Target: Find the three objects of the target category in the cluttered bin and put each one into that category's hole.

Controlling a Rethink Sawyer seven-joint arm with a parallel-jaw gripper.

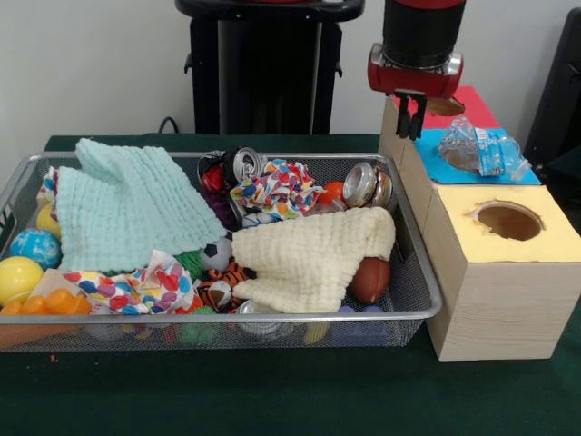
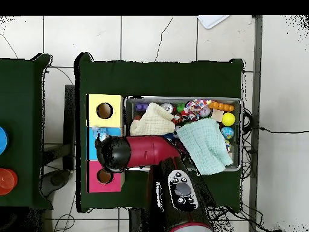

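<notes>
Surface: we see a dark green table cover (image 1: 290, 400) on a white tiled floor (image 2: 151, 36).
Bin: our wire mesh bin (image 1: 419, 272) sits just beside the wooden box (image 1: 490, 309), and it is full.
Clutter: we note a mint cloth (image 1: 127, 204), a cream cloth (image 1: 313, 254), a patterned cloth (image 1: 277, 191), two crushed cans (image 1: 363, 186), a brown football (image 1: 370, 280), a yellow ball (image 1: 16, 277) and a blue ball (image 1: 34, 247).
Box: we count three coloured tops, each with a hole, yellow (image 1: 508, 221), blue and red.
Bottle: a crumpled clear plastic bottle (image 1: 486, 150) lies on the blue top (image 1: 445, 168), over its hole.
Gripper: our gripper (image 1: 410, 118) hangs above the box by the blue and red sections, near the bottle but apart from it; we cannot tell whether its pincer is parted or closed.
Overhead: we see the red arm (image 2: 148, 151) reaching across to the box.
</notes>
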